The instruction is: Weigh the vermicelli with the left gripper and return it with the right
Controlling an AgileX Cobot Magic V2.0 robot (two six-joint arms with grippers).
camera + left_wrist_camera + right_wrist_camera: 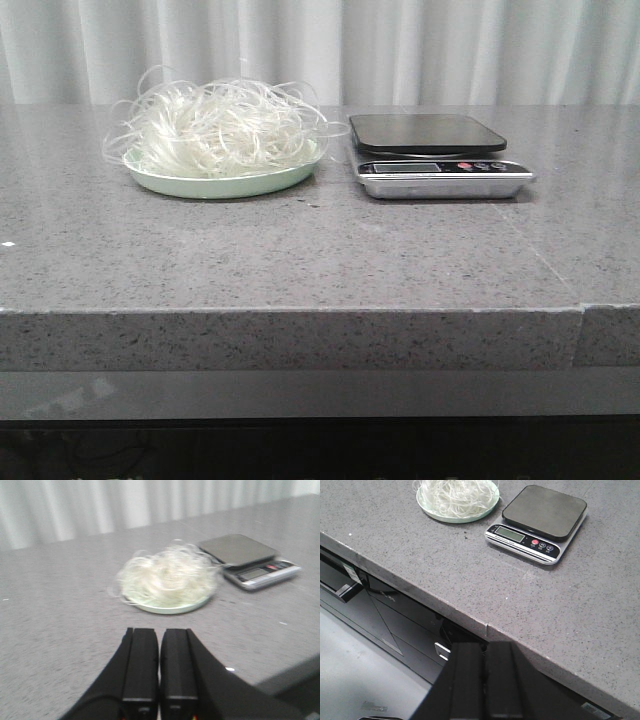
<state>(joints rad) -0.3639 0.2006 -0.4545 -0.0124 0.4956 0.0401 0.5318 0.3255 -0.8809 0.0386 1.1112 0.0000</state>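
Observation:
The vermicelli point(215, 125) is a fluffy white tangle heaped on a pale green plate point(225, 184) at the back left of the grey table. It also shows in the left wrist view point(167, 575) and the right wrist view point(452, 491). A kitchen scale point(435, 150) with a dark platform stands just right of the plate, empty. My left gripper point(160, 635) is shut and empty above the table, short of the plate. My right gripper point(484, 650) is shut and empty, off the table's front edge. Neither gripper shows in the front view.
The grey stone table point(300, 250) has a seam point(582, 310) in its front edge at the right. White curtains hang behind. Dark cabinet fronts point(380, 610) lie below the table edge in the right wrist view.

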